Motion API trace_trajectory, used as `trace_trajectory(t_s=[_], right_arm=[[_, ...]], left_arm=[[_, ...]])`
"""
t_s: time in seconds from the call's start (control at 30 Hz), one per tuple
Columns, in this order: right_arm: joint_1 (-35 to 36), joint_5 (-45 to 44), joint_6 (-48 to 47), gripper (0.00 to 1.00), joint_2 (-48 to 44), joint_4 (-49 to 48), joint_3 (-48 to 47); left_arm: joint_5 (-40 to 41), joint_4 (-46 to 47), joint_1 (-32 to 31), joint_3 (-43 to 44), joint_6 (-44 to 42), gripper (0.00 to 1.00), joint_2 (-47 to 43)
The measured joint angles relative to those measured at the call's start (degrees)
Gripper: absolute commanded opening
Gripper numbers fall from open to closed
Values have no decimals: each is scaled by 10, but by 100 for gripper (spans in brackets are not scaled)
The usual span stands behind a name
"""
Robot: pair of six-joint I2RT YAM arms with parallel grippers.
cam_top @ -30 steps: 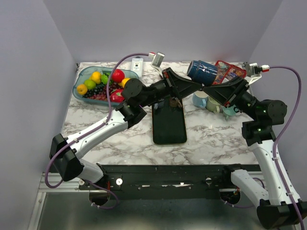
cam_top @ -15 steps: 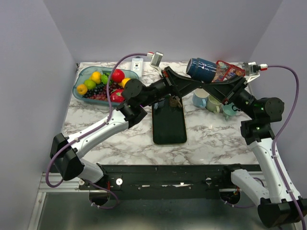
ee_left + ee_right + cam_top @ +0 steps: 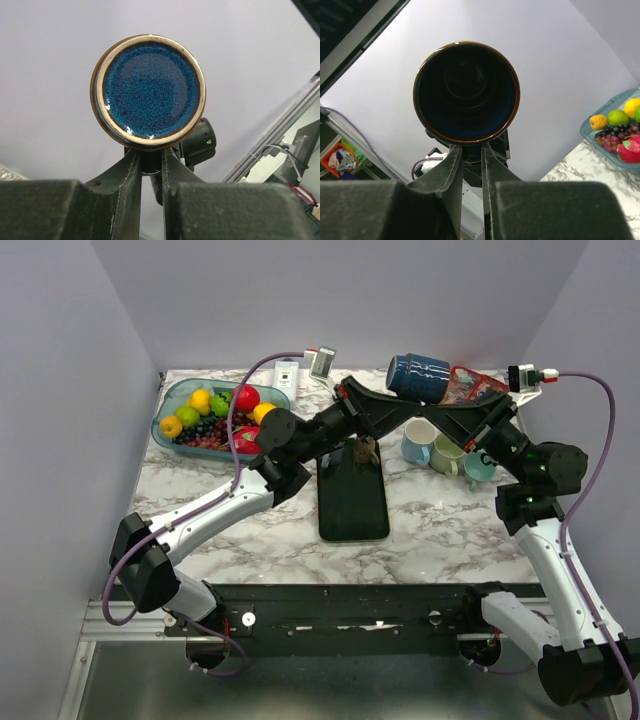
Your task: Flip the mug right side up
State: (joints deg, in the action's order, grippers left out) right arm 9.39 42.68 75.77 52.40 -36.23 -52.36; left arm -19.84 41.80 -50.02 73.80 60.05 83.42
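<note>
The blue glazed mug is held on its side in the air above the back of the table. The left wrist view faces its speckled blue base. The right wrist view looks into its dark opening. My left gripper reaches up from the left and is shut on the handle under the mug. My right gripper reaches up from the right and is shut on the same handle. The two grippers meet beneath the mug.
A teal tray of fruit stands at the back left. A black tray lies mid-table with a small dark object at its far end. Three pale mugs stand under the right arm. A red packet lies at the back right.
Both arms have moved only a little and kept the blue mug about where it was. The mug has stayed on its side, gripped from both ends.
</note>
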Motion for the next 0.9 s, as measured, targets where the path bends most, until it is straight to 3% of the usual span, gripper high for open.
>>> trace_trajectory(t_s=[0.07, 0.13, 0.37, 0.7, 0.9], right_arm=[[0, 0, 14, 14, 7, -24, 3], [0, 0, 27, 1, 15, -47, 4], [1, 2, 43, 1, 23, -74, 5], [1, -10, -40, 1, -12, 57, -20], [8, -31, -99, 1, -26, 162, -39]], left_arm=[[1, 18, 0, -2, 9, 0, 5], [4, 31, 0, -2, 15, 0, 9], [10, 43, 0, -2, 19, 0, 12], [9, 25, -1, -2, 7, 46, 12], [-11, -15, -19, -7, -11, 56, 14]])
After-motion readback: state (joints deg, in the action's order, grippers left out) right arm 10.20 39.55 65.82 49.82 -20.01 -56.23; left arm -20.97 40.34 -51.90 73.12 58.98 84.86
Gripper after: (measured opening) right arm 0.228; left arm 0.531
